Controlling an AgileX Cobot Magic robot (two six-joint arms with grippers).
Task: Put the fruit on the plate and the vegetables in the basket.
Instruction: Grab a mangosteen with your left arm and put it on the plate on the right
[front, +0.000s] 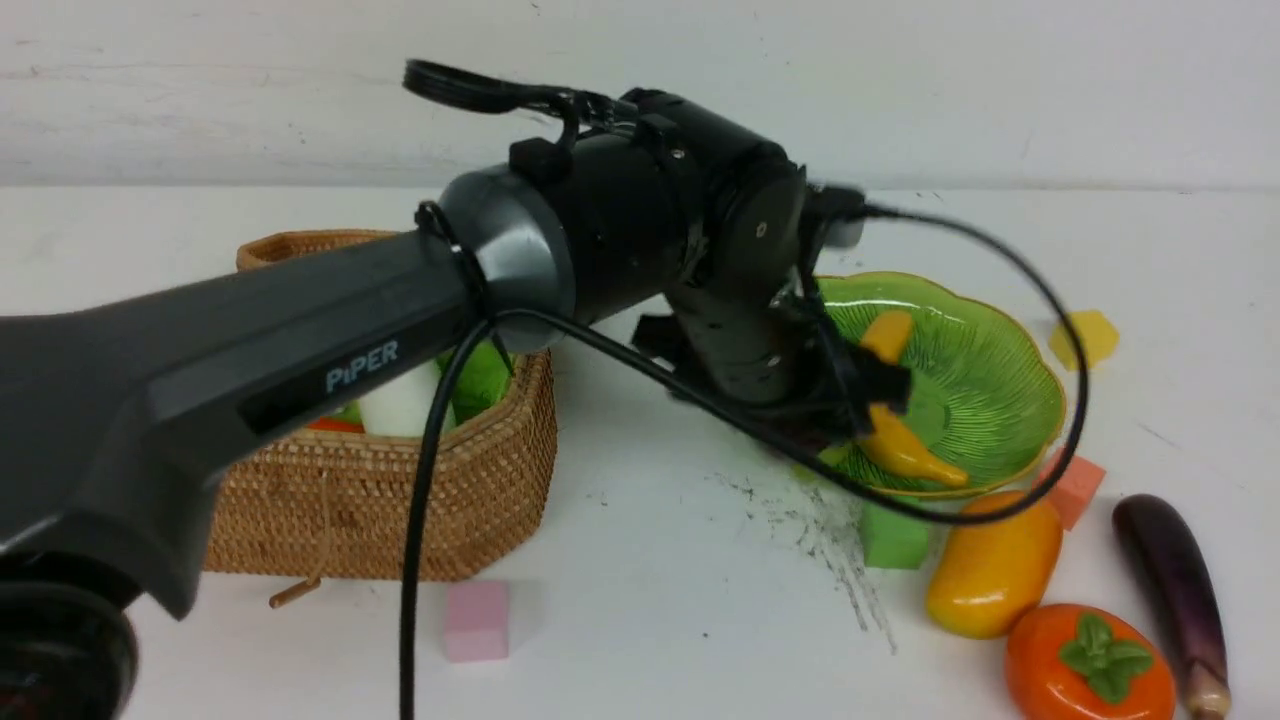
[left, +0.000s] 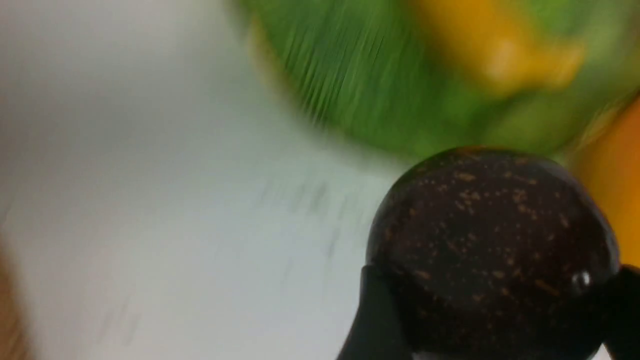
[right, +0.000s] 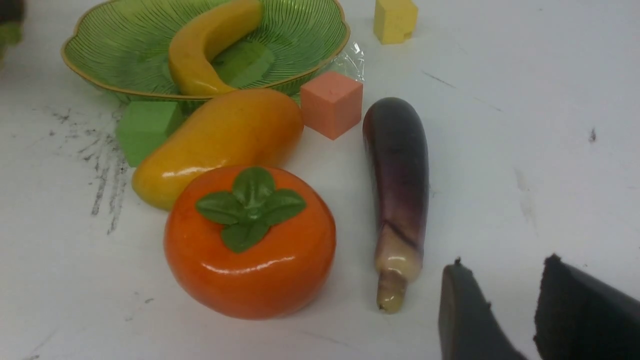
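A robotics lab bench: scuffed white table (front: 650, 560), bare white wall (front: 900, 90), black robot arm (front: 300, 340), foam cubes (front: 476, 620).

The mangosteen (left: 492, 250) is showing very dark purple flecked with orange-brown specks; the plate (right: 115, 50) is gleaming ribbed green, yellow-edged — the banana (right: 200, 50) is glowing yellow, the eggplant (right: 397, 165) is shading purple to cream.

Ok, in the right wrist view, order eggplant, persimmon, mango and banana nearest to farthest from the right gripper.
1. Eggplant, closest to the right gripper.
2. Persimmon, beside the eggplant.
3. Mango, beyond the persimmon.
4. Banana, in the plate.
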